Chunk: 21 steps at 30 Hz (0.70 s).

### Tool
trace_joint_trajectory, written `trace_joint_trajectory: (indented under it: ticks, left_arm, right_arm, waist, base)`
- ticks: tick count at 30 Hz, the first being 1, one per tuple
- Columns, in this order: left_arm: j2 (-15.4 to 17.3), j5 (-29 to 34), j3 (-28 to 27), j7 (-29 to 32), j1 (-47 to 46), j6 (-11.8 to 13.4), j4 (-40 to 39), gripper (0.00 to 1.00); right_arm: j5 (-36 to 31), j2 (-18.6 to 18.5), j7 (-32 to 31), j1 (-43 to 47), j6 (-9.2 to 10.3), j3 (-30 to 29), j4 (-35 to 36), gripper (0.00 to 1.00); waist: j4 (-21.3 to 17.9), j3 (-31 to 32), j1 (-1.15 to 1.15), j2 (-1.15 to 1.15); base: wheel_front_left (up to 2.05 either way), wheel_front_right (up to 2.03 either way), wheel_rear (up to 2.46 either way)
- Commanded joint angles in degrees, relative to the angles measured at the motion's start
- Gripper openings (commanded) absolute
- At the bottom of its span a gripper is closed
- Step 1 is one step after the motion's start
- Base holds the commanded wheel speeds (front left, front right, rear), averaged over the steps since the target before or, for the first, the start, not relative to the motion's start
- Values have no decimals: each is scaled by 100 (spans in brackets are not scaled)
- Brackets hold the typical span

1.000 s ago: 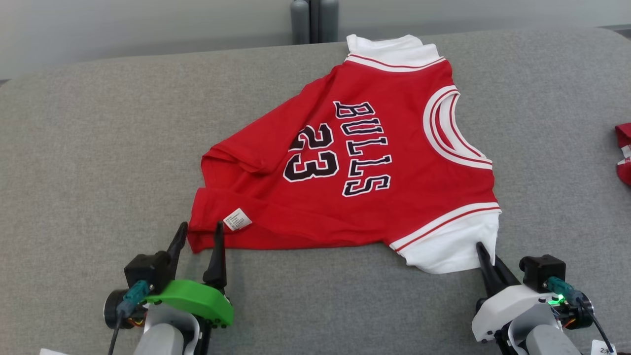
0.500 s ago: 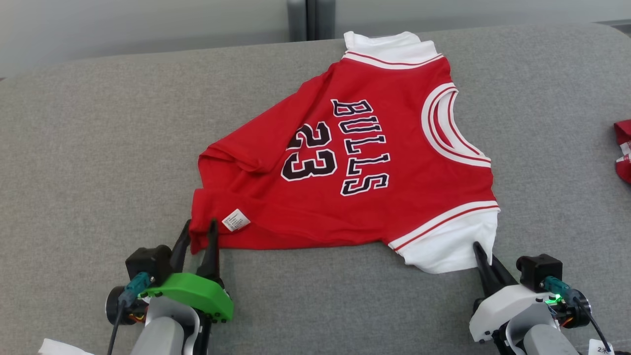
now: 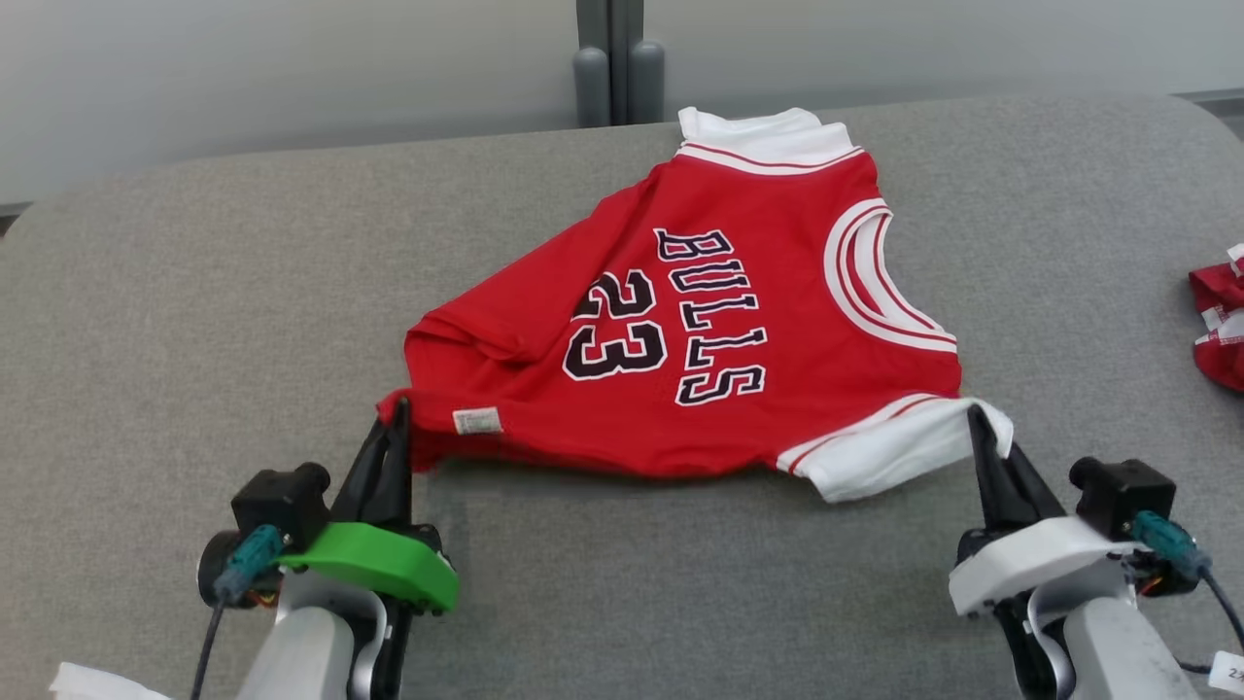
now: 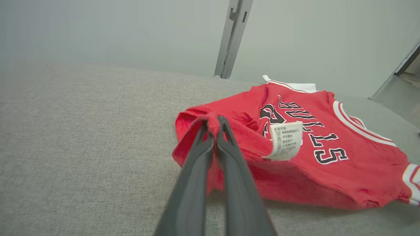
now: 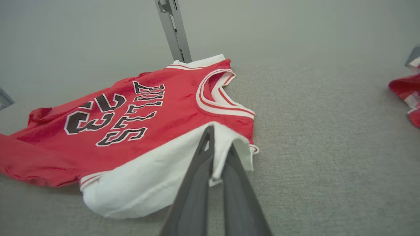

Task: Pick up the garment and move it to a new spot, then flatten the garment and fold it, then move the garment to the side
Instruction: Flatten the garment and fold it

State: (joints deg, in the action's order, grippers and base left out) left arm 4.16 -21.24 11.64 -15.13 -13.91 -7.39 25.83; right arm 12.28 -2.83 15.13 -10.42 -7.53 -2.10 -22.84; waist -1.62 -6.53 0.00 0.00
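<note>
Red Bulls jersey (image 3: 700, 331), middle of the grey cloth top (image 3: 194, 292), pinched at two near corners.
Left gripper (image 3: 397, 413) squeezes the red hem (image 3: 432, 452), right gripper (image 3: 977, 420) the white sleeve (image 3: 894, 452); such small pinches may slip out when lifting.

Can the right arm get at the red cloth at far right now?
Probably not yet: the right gripper is shut on the white sleeve of the jersey. The grey cloth top between it and the red cloth looks bare, so letting go should suffice.
</note>
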Motion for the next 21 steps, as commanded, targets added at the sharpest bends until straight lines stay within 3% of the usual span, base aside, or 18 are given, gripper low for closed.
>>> trace_joint_trajectory:
  ticks: [1, 5, 12, 16, 21]
  left_arm:
    - [109, -42, 26, 1, 5, -17, -214, 0]
    - [381, -209, 102, 1, -237, -17, -904, 0]
    - [1224, -481, 280, 49, -985, -17, -2044, 0]
    - [1597, -675, 218, 504, -1525, -10, -2597, 0]
    - [1765, -1021, 18, 1214, -2381, 21, -2670, 0]
  right_arm:
    - [130, -52, -2, -62, 9, -45, 238, 0]
    - [566, -285, -1, -316, 9, -138, 1087, 0]
    - [1231, -935, -25, -1095, 9, -510, 2261, 0]
    - [1380, -1387, -377, -1830, 9, -472, 2566, 0]
    - [1371, -1866, -921, -2935, 9, -247, 2384, 0]
  waist:
    - [-29, 95, 0, 0]
    - [-76, 210, 0, 0]
    - [-120, 570, 0, 0]
    - [-95, 627, 0, 0]
    - [-21, 309, 0, 0]
  base:
    - [0, 0, 0]
    - [0, 0, 0]
    - [0, 0, 0]
    - [0, 0, 0]
    - [0, 0, 0]
